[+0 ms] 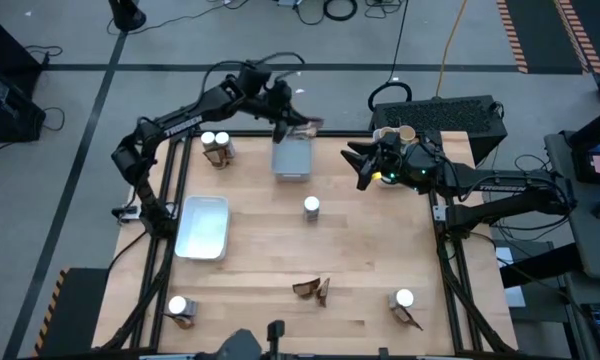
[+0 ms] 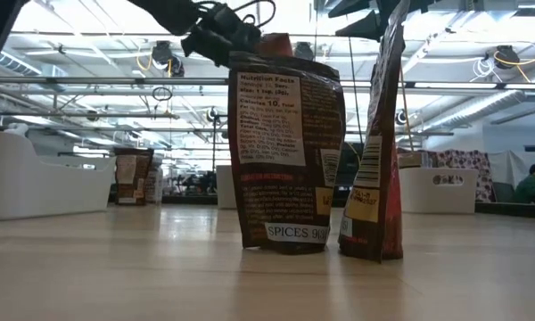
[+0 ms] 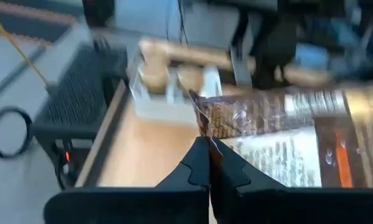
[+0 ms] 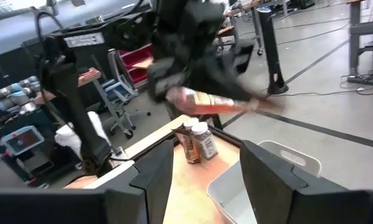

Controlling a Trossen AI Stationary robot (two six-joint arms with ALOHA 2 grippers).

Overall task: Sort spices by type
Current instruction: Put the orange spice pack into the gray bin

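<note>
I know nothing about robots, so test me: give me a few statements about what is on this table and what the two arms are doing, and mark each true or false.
1. The left pincer is shut on a packet. True.
2. That packet lies flat on the wood. False: it is held in the air above the far grey tray.
3. The right pincer holds a jar. False: its fingers stand apart with nothing between them.
4. A white-capped jar stands alone near the middle of the table. True.
5. The white tray on the left side is full of packets. False: nothing shows in it.
</note>
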